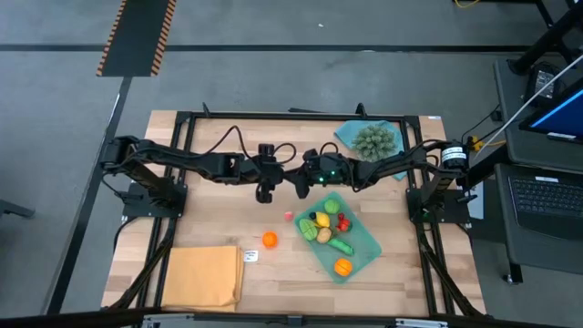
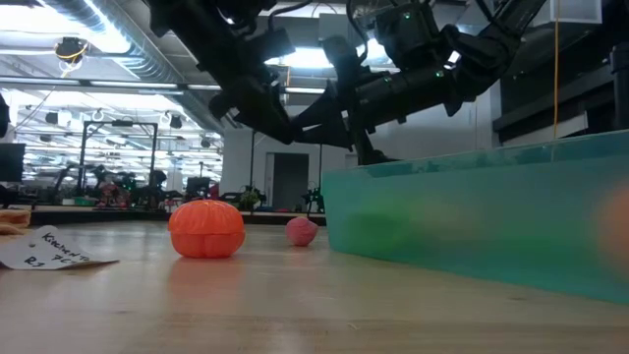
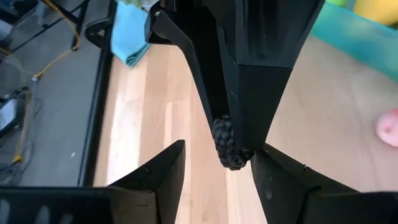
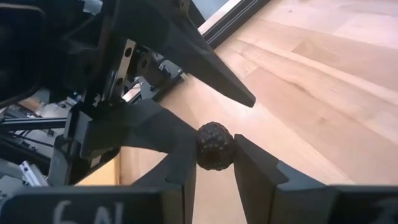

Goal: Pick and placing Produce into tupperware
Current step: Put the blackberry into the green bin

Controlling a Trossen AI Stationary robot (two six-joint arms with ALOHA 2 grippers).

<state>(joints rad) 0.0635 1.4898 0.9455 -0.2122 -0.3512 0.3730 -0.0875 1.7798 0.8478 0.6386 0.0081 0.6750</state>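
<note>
Teal plastic fills the right of the low view: the near wall of the tupperware (image 2: 482, 211), cut off by the frame edge, its contents only coloured smears through the wall. From above, the tupperware (image 1: 368, 239) lies angled on the wooden table (image 1: 209, 210), right of centre, holding most of the produce: yellow, green, red and orange pieces, too small to name singly.

Loose on the table: an orange piece (image 1: 270, 240) and a pink piece (image 1: 288, 216), both left of the container. In the low view the orange piece (image 2: 206, 229) sits nearer the camera than the pink piece (image 2: 301, 231). A paper tag (image 1: 250, 256) lies beside the folded orange cloth (image 1: 202, 277); its writing is only partly legible. At the far edge, a spiky green ball (image 1: 374, 140) rests on a blue cloth (image 1: 348, 135).

Both arms reach inward and meet above mid-table, behind the container. Grippers face each other, fingertips nearly interleaved.

Right gripper (image 4: 216, 149): clamped on a small dark bumpy berry (image 4: 215, 145), held between the fingertips, clear of the table. Same berry (image 3: 231, 144) shows in the left wrist view at the tip of the other arm's fingers.

Left gripper (image 3: 217, 163): jaws parted, one finger either side of the berry, with visible gaps; not gripping it.
</note>
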